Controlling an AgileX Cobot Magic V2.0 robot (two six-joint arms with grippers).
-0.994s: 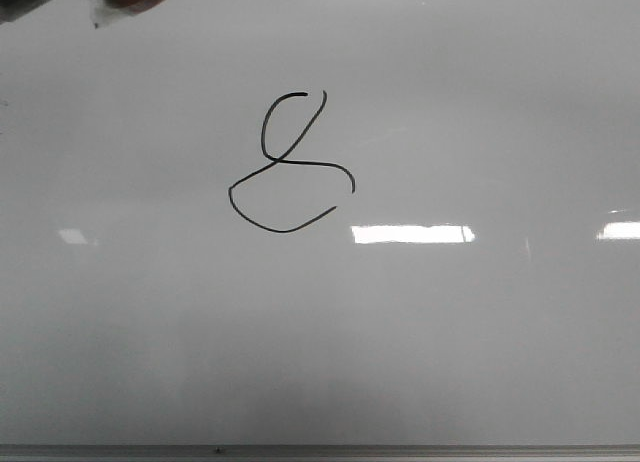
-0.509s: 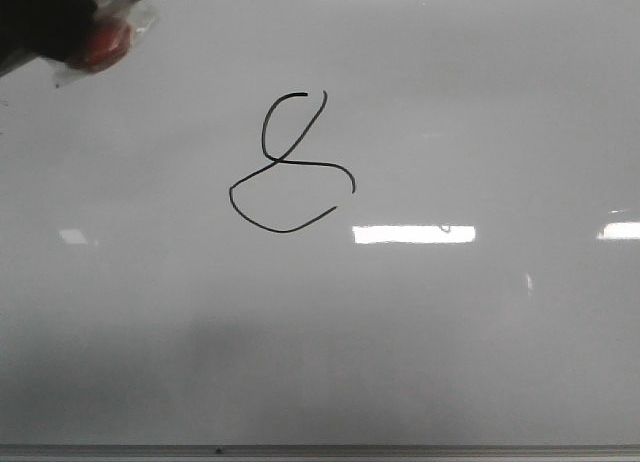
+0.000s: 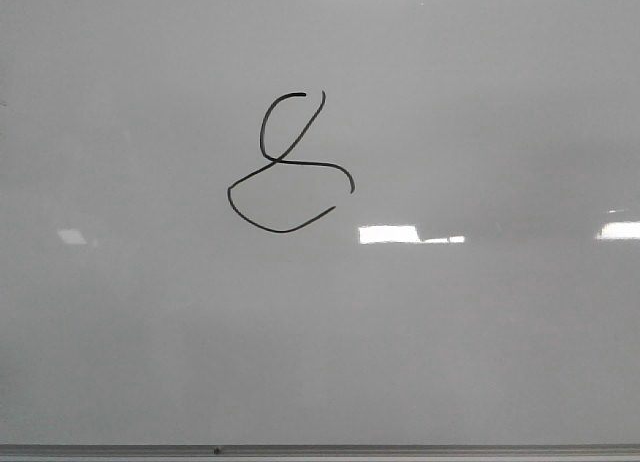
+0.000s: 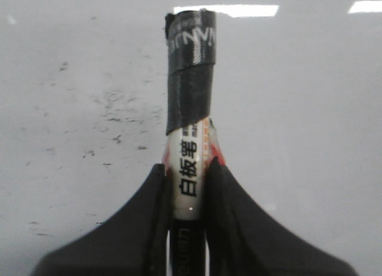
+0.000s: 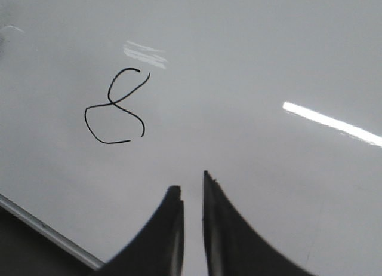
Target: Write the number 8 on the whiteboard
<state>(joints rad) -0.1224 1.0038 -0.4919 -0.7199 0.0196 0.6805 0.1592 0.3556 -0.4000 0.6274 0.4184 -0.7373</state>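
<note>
The number 8 [image 3: 275, 162] is a thin black marker figure with a small upper loop and a wider, unclosed lower loop, on the glossy whiteboard [image 3: 480, 332]. It also shows in the right wrist view [image 5: 112, 104]. My left gripper [image 4: 188, 168] is shut on a whiteboard marker [image 4: 190, 109] with a white printed barrel and black tape round its far end, held over the board [image 4: 310, 109]. My right gripper [image 5: 191, 183] is empty with its jaws almost together, over bare board [image 5: 268, 61] to the side of the figure. Neither gripper shows in the front view.
A thin metal edge strip [image 3: 320, 449] runs along the board's near edge and shows in the right wrist view [image 5: 48, 231]. Small dark ink specks [image 4: 113, 117] lie on the board beside the marker. Bright light reflections [image 3: 410, 234] sit on the surface.
The left gripper with the marker showed at the front view's top left corner earlier and has moved out of that view. The figure is unchanged.
</note>
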